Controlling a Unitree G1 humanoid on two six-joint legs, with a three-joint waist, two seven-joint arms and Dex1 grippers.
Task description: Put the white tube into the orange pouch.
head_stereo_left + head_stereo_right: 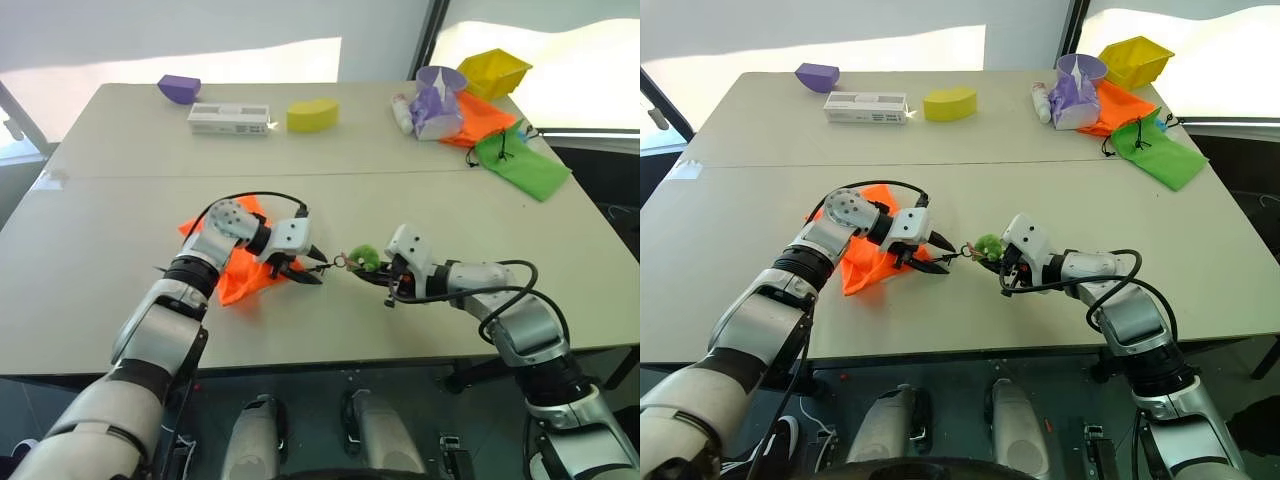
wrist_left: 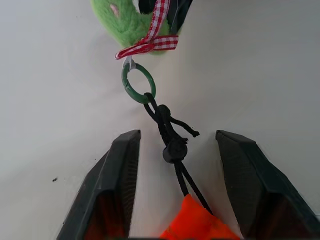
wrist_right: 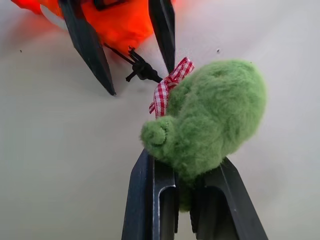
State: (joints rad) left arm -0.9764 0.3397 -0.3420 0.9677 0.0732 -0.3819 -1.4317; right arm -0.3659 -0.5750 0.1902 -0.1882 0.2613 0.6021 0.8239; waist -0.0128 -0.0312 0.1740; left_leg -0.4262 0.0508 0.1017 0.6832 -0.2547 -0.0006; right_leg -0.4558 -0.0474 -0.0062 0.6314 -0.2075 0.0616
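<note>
The orange pouch (image 1: pixel 238 272) lies crumpled on the table at front left. Its black cord (image 2: pixel 172 150) runs through a green ring to the green fuzzy ball (image 1: pixel 362 259). My left gripper (image 1: pixel 305 268) sits at the pouch's mouth. It is open, and its fingers (image 2: pixel 117 175) straddle the cord and its black toggle without touching them. My right gripper (image 3: pixel 182 172) is shut on the green fuzzy ball, a short way to the right of the pouch, with the cord stretched between the two grippers. The white tube is at back right, beside the purple cup.
Along the far side stand a purple block (image 1: pixel 179 88), a long white box (image 1: pixel 229 118) and a yellow block (image 1: pixel 312 114). At back right are a white-and-pink bottle (image 1: pixel 402 112), a purple cup (image 1: pixel 438 100), a yellow bin (image 1: pixel 494 72), another orange pouch (image 1: pixel 488 120) and a green pouch (image 1: pixel 522 162).
</note>
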